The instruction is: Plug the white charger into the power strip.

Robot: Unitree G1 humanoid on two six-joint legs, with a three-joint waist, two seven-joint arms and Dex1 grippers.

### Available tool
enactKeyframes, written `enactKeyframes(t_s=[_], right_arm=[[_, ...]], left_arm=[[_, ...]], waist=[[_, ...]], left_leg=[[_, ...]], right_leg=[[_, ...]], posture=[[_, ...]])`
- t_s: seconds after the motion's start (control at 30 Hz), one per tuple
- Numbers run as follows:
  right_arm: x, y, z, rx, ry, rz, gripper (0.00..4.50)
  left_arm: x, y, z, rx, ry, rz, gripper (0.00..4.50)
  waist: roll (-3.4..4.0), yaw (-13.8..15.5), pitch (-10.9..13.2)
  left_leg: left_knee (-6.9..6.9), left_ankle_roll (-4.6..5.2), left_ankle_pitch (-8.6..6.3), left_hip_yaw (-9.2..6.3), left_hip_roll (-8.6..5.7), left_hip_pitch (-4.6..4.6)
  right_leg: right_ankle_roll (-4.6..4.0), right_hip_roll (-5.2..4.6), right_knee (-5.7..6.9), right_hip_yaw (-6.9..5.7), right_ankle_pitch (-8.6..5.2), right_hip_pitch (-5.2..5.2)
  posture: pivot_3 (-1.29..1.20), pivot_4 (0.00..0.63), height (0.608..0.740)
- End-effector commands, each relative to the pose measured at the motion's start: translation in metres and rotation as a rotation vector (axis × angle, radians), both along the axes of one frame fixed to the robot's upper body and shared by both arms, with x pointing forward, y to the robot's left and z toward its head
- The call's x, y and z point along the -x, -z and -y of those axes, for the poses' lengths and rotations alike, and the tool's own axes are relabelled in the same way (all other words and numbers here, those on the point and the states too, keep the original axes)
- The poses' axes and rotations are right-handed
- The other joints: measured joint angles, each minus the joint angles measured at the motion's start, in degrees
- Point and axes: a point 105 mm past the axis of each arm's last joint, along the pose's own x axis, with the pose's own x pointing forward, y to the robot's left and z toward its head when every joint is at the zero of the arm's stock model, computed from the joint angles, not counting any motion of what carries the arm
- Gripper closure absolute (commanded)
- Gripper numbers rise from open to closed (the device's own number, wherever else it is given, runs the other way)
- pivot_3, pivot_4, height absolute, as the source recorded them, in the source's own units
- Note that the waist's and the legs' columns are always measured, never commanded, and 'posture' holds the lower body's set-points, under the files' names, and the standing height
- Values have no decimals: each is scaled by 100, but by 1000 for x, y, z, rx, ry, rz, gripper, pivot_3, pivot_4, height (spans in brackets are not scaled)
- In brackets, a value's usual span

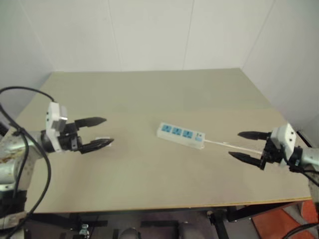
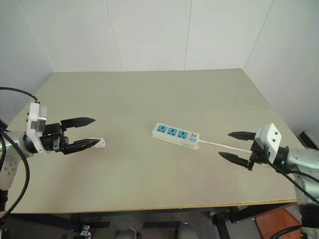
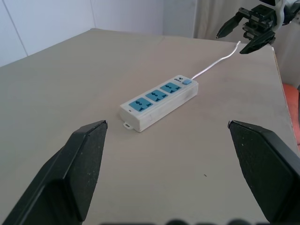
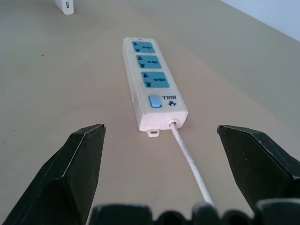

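The power strip [image 1: 181,134] lies flat at mid-table, its three blue sockets facing up and its thin white cord [image 1: 234,146] running to the right. The white charger [image 2: 101,143] rests on the table at the left, beside the lower fingertip of my left gripper [image 2: 96,130]. That gripper hovers open, pointing toward the strip, with nothing between its fingers [image 3: 84,159]. My right gripper [image 1: 235,144] stands open at the right, over the cord, also pointing at the strip [image 4: 152,82]. In the right wrist view the charger [image 4: 65,5] shows beyond the strip.
The beige table [image 1: 149,89] stands in a corner of white walls, with its front edge close to me. Between the strip and my left gripper lies bare tabletop. An orange patch of floor [image 1: 281,221] shows below the table's right front corner.
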Motion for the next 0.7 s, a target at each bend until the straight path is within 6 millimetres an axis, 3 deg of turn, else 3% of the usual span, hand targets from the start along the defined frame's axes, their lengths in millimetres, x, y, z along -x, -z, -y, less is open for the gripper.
enactKeyframes(t_s=[0.03,0.33,0.7], right_arm=[[-6,-4,-1,4,-26,27,41],[-39,-1,-10,10,-77,12,41],[-80,19,-50,-14,-108,-23,41]], left_arm=[[-1,-9,-3,-17,-1,30,0],[3,-7,0,-24,0,31,0],[8,-9,-2,-47,-19,30,0]], waist=[[0,1,0],[0,-10,0],[1,-33,0]], left_leg=[[0,0,0,0,0,0],[0,0,0,1,0,-1],[0,0,0,0,1,-2]], right_leg=[[0,0,0,0,0,0],[-3,-1,3,0,2,-2],[-7,-1,3,0,4,-5]], posture=[[0,150,740],[0,150,740],[0,150,740]])
